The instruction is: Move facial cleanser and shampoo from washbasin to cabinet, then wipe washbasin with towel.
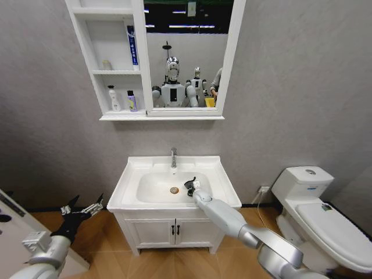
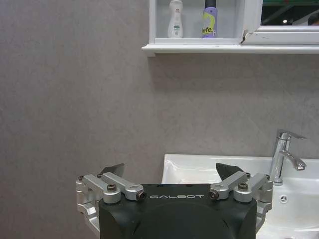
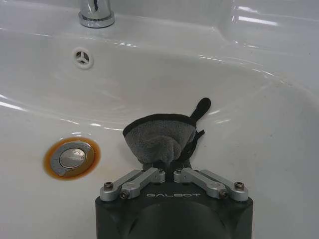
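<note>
- With two bottles already standing on the bottom shelf of the cabinet [image 1: 99, 67], a white bottle [image 1: 114, 99] beside a purple-labelled bottle [image 1: 131, 101], wiping judged the step in hand.
- Down in the bowl of the washbasin [image 1: 131, 180]: right gripper [image 1: 191, 187], fingers drawn narrow and pinched onto the towel [image 3: 159, 142].
- Dark grey towel bunched into a pad between the fingertips, pressed against the white ceramic just beside the round metal drain [image 3: 72, 157], ringed with an orange stain.
- Chrome faucet [image 1: 173, 157] at the back rim, apart from the cloth.
- Off to the robot's left of the basin, low over the wooden floor: left gripper [image 1: 85, 207], fingers spread wide, holding nothing, idle.
- Next move, as a judgement: sweeping strokes across the bowl with steady downward pressure, a firm pinch so the cloth does not slip free, and care near the drain and the faucet base.
</note>
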Controlling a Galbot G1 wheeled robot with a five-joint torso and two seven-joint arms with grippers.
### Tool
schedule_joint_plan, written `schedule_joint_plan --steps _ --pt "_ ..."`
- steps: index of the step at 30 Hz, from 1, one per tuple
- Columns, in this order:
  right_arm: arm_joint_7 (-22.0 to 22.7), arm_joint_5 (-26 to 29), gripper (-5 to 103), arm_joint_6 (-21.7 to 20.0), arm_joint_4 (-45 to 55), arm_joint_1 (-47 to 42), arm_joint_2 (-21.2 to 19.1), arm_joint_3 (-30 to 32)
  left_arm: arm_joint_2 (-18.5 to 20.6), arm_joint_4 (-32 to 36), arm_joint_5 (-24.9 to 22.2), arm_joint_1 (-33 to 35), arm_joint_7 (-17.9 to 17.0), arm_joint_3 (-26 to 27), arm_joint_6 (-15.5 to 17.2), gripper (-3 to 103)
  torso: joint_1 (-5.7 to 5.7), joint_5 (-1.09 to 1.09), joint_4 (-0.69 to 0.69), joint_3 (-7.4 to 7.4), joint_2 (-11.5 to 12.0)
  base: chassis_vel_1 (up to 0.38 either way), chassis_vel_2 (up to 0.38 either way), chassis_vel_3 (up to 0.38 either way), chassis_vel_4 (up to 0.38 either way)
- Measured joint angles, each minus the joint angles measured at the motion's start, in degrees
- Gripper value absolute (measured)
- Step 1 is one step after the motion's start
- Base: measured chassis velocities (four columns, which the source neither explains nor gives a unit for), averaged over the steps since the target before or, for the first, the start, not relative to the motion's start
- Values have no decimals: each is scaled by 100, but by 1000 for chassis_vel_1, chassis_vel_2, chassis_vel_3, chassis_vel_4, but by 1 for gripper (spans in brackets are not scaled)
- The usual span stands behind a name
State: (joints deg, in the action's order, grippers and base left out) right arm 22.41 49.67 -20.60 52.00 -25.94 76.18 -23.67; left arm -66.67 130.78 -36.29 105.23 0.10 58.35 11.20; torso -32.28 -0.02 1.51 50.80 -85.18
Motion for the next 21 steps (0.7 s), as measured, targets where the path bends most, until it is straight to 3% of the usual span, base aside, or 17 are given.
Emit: schedule_joint_plan --steps 21 --pt "-49 1042 3 -240 -339 303 577 -38 0 0 0 0 0 0 0 100 -1 2 0 2 1 0 0 0 0"
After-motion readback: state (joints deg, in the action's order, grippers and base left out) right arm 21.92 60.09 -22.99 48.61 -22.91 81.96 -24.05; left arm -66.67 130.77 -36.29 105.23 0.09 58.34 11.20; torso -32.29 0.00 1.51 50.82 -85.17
